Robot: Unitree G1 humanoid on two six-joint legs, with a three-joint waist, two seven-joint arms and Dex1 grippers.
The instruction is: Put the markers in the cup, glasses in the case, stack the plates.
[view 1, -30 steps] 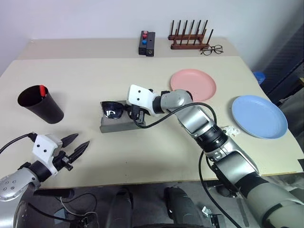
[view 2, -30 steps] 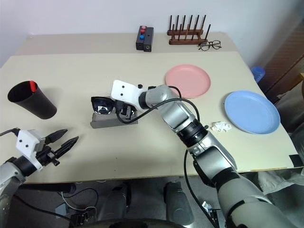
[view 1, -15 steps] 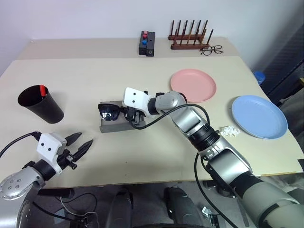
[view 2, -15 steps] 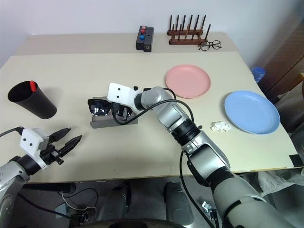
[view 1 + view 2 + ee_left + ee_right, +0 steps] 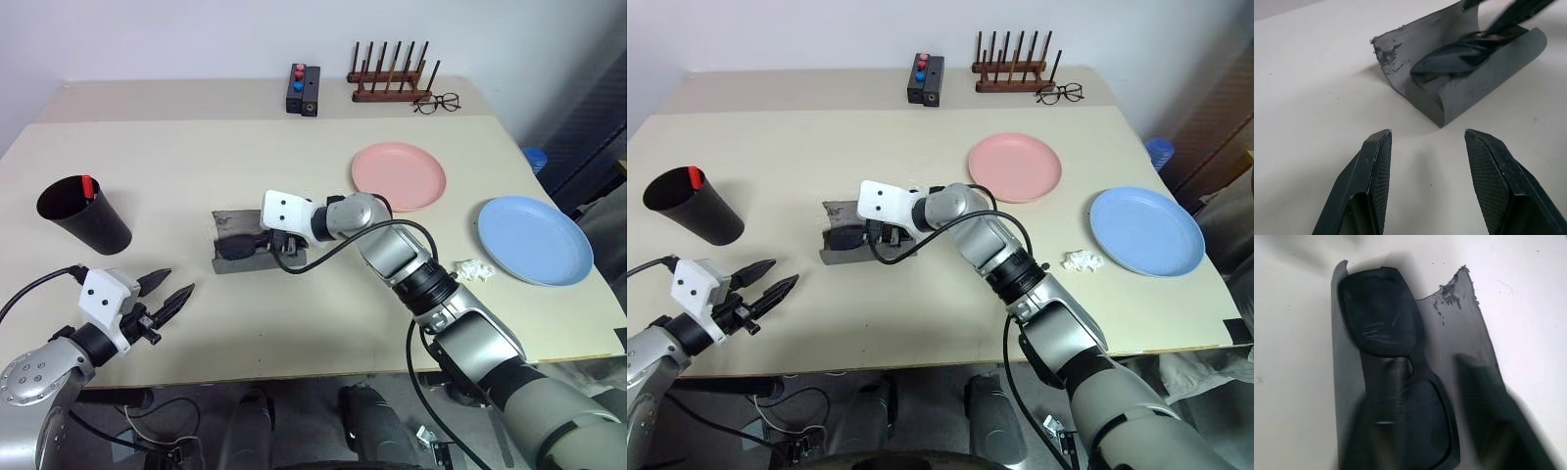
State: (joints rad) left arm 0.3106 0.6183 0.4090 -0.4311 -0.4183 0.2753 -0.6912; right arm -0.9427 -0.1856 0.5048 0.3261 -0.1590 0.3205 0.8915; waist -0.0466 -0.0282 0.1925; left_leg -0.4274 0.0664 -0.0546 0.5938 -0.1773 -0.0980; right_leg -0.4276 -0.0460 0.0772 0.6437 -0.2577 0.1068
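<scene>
The grey case lies open at the table's middle with the black glasses inside it; the right wrist view shows the glasses resting in the tray. My right gripper hovers over the case's right end, open, its fingers apart above the glasses and the lid. The left gripper is open and empty near the front left edge, pointing at the case. At the far left stands the black cup with a marker's red cap poking out. A pink plate and a blue plate lie apart on the right.
At the table's back stand a black box with red and blue buttons, a wooden peg rack and clear spectacles. A crumpled white scrap lies between my right arm and the blue plate.
The glasses went from the right gripper's hold above the case down into it. The right gripper opened. The left arm moved slightly toward the case.
</scene>
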